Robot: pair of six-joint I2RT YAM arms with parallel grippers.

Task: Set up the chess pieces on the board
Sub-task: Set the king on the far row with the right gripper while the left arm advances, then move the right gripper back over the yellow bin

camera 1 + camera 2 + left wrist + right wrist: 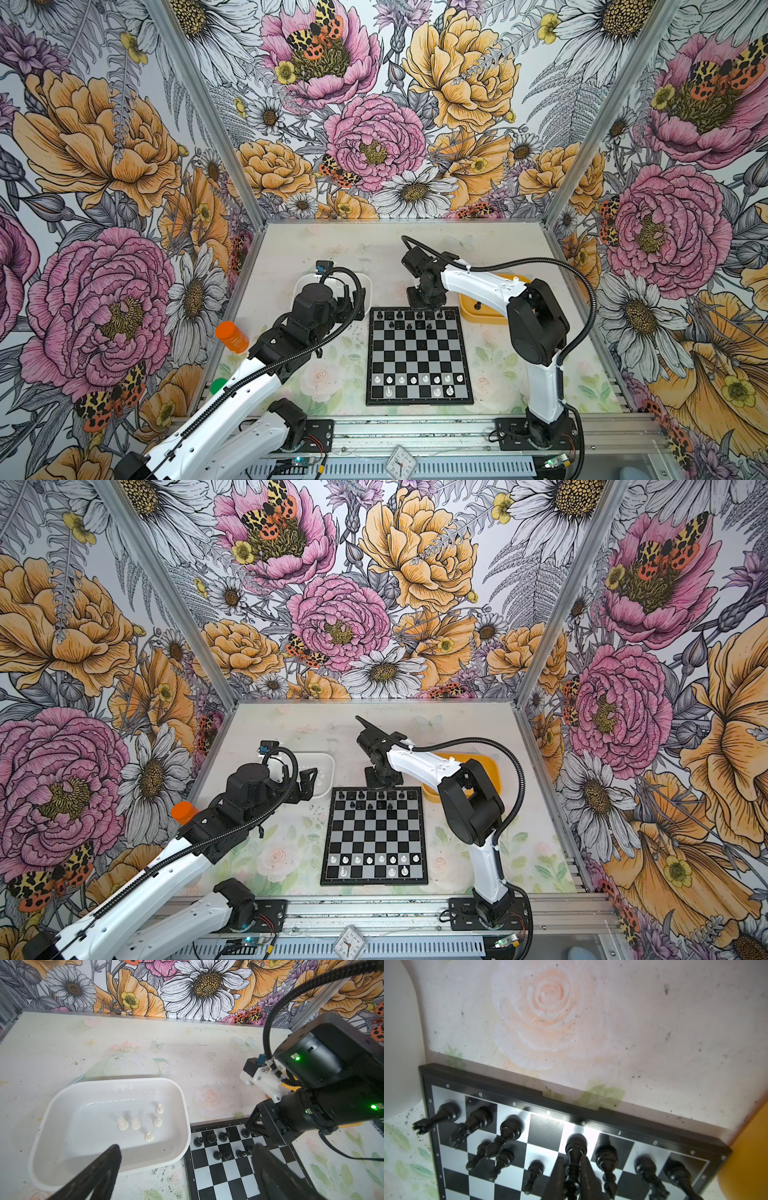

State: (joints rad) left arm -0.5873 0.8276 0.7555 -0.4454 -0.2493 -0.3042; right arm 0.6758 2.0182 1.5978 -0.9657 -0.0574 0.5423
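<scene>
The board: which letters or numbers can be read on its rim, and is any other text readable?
"a", "b", "c", "d", "e", "f", "g", "h", upside down: far rim of the board.
"8", "7", "6", "5", "4": its side rim.
Clock face: numerals too small to read.

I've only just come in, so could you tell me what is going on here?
Two robot arms are setting up a black-and-silver chessboard. The right gripper is shut on a tall glossy black chess piece standing in the board's far back row, among other black pieces. The left gripper hangs open by the rounded white plastic tray, where five translucent white pieces lie unplaced. On the near side stands a row of white pieces, with three more in front of it.
</scene>
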